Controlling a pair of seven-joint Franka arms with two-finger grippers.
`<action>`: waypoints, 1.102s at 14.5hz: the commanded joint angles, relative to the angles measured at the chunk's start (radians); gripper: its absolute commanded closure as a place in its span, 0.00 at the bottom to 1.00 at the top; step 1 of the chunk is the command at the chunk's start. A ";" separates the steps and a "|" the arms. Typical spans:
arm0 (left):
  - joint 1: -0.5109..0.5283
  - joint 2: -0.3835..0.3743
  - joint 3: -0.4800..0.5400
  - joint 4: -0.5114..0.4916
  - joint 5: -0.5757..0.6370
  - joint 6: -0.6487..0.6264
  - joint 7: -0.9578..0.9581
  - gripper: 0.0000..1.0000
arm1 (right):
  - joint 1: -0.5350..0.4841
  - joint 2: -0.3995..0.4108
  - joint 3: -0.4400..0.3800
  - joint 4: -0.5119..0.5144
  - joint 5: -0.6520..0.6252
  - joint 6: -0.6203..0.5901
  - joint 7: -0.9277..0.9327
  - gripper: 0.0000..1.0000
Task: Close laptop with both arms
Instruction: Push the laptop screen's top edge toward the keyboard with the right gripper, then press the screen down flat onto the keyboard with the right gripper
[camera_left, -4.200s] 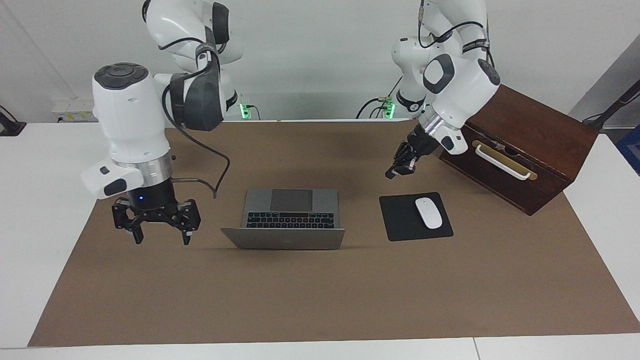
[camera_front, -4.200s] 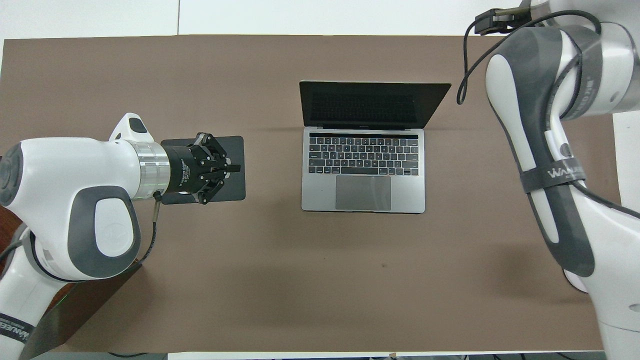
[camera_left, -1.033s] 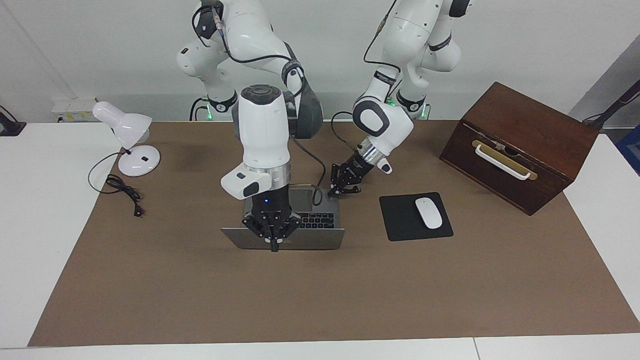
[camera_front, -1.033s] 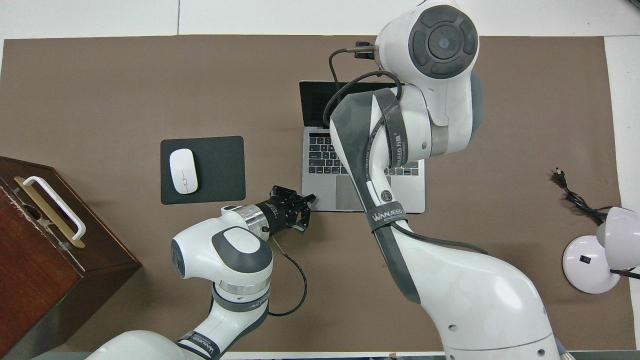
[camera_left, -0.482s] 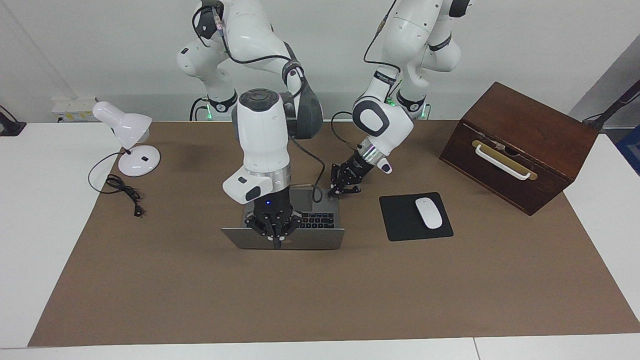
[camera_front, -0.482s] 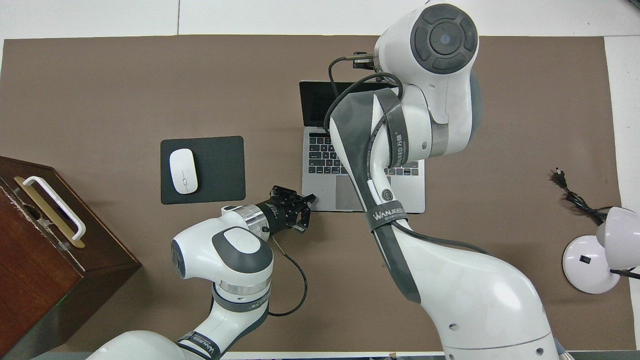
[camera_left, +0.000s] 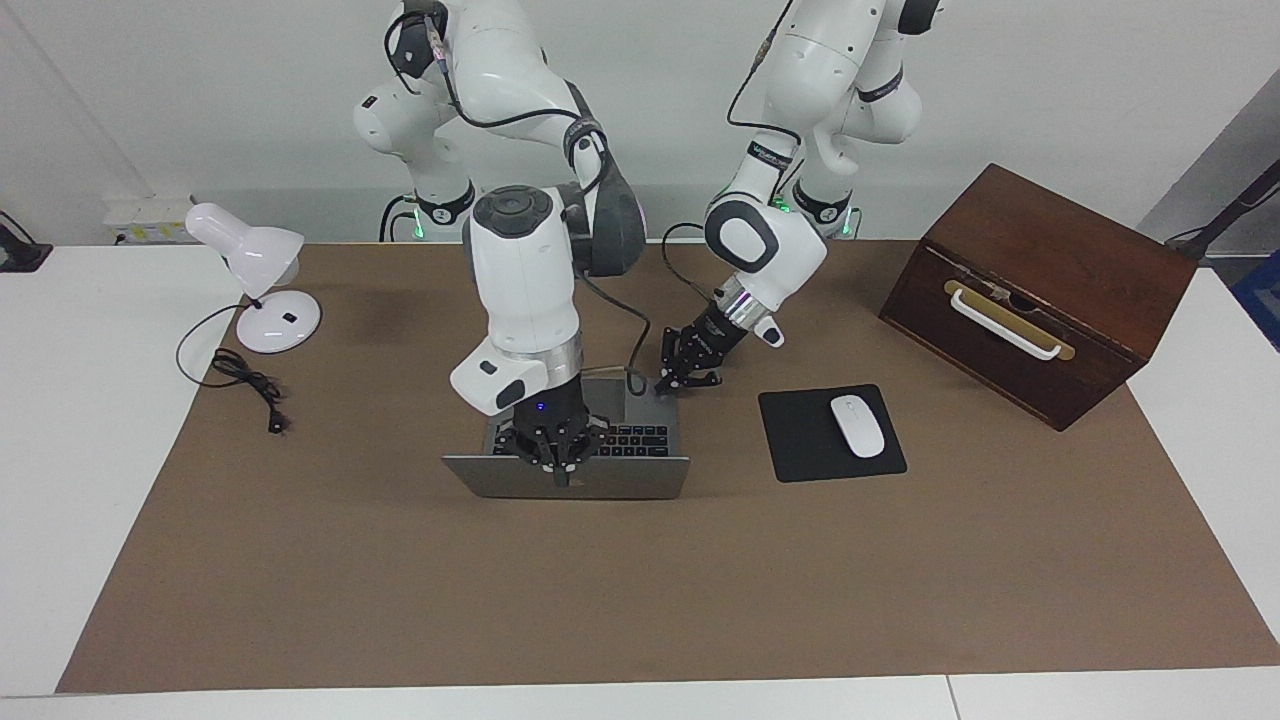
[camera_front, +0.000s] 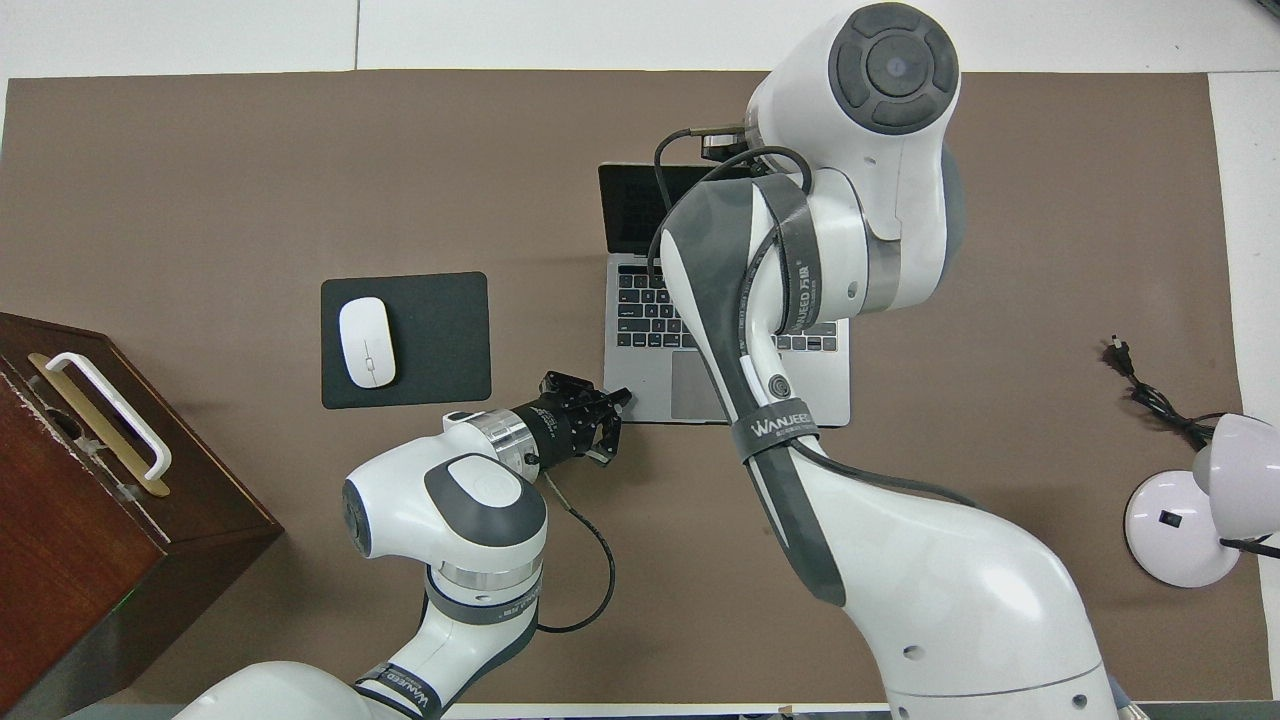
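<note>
The silver-grey laptop (camera_left: 620, 480) stands open in the middle of the brown mat, its lid tilted away from the robots. Its keyboard (camera_front: 640, 310) shows in the overhead view. My right gripper (camera_left: 555, 472) points down with its fingers shut, its tip at the middle of the lid's top edge. In the overhead view it is hidden under its own wrist. My left gripper (camera_left: 686, 382) is low at the corner of the laptop's base nearest the robots, toward the left arm's end. It also shows in the overhead view (camera_front: 612, 420).
A black mouse pad (camera_left: 805, 440) with a white mouse (camera_left: 857, 425) lies beside the laptop toward the left arm's end. A brown wooden box (camera_left: 1040, 290) stands farther that way. A white desk lamp (camera_left: 255, 265) and its cable (camera_left: 245, 385) are at the right arm's end.
My right gripper has come down and drawn toward the robots at the lid's top edge, with its wrist tilting. The lid's angle looks unchanged. The left gripper has come down to the laptop's base.
</note>
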 joint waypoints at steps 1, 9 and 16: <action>-0.025 0.038 0.010 0.011 -0.027 0.031 0.026 1.00 | 0.014 -0.037 -0.014 -0.057 0.034 -0.044 -0.047 1.00; -0.025 0.038 0.010 0.011 -0.027 0.031 0.026 1.00 | 0.033 -0.059 -0.014 -0.158 0.111 -0.170 -0.050 1.00; -0.023 0.038 0.010 0.011 -0.027 0.031 0.026 1.00 | 0.045 -0.076 0.000 -0.243 0.120 -0.209 -0.084 1.00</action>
